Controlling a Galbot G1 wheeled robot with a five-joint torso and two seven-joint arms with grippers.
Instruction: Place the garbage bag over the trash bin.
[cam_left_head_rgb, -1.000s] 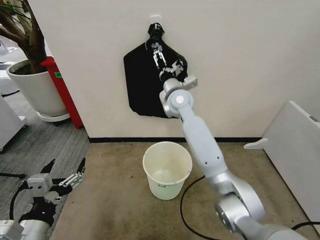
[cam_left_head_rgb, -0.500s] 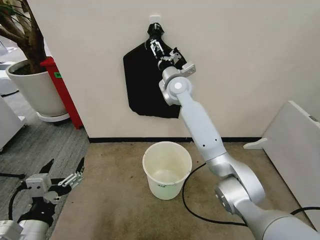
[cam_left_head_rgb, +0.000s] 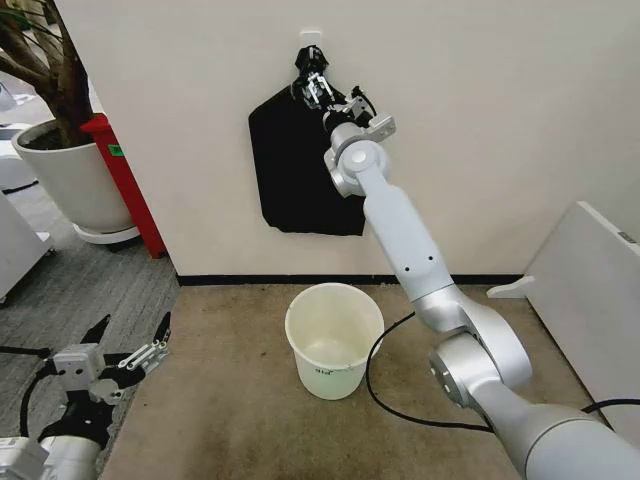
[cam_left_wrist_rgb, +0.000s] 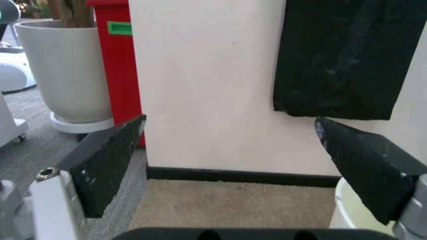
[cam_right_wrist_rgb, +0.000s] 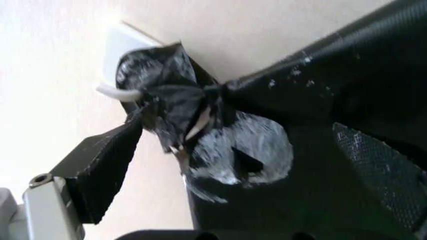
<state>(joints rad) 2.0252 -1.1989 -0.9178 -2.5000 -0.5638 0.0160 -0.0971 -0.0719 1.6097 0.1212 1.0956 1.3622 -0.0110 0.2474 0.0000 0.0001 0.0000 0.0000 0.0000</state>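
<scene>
One black garbage bag (cam_left_head_rgb: 295, 165) hangs flat against the wall in the upper middle of the head view, bunched into a knot (cam_right_wrist_rgb: 170, 100) at its top where it catches on a small white wall hook (cam_right_wrist_rgb: 127, 47). The right gripper (cam_left_head_rgb: 312, 88) is raised to that knot, and in the right wrist view its fingers (cam_right_wrist_rgb: 100, 172) stand spread on either side of the bunched plastic, not closed on it. The trash bin (cam_left_head_rgb: 334, 340), a cream-white bucket, sits on the carpet in the lower middle of the frame, almost directly below the bag and well apart from it. The left gripper (cam_left_head_rgb: 128, 356) rests low at the lower left of the frame, fingers parted and holding nothing. The plastic looks thin, glossy and crinkled, so I judge it very light, limp and slippery, likely to slide out of a shallow pinch and to tear if dragged against the hook. The gathered knot seems the best place to take hold, since it gives the fingers some bulk, while the flat sheet below offers little to grip.
</scene>
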